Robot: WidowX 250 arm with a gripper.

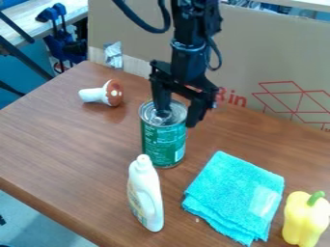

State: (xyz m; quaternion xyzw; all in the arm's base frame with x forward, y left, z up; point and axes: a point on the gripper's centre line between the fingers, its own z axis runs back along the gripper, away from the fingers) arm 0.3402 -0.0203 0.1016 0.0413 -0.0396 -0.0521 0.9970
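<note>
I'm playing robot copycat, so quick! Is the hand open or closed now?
Hand: open, one finger over the top of the green can, the other beside it; any grip, I can't tell.

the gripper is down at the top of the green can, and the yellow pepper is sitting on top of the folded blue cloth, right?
The pepper's place is wrong: the camera view shows the yellow pepper on the table beside the folded blue cloth, not on it. The gripper is indeed at the top of the green can.
</note>
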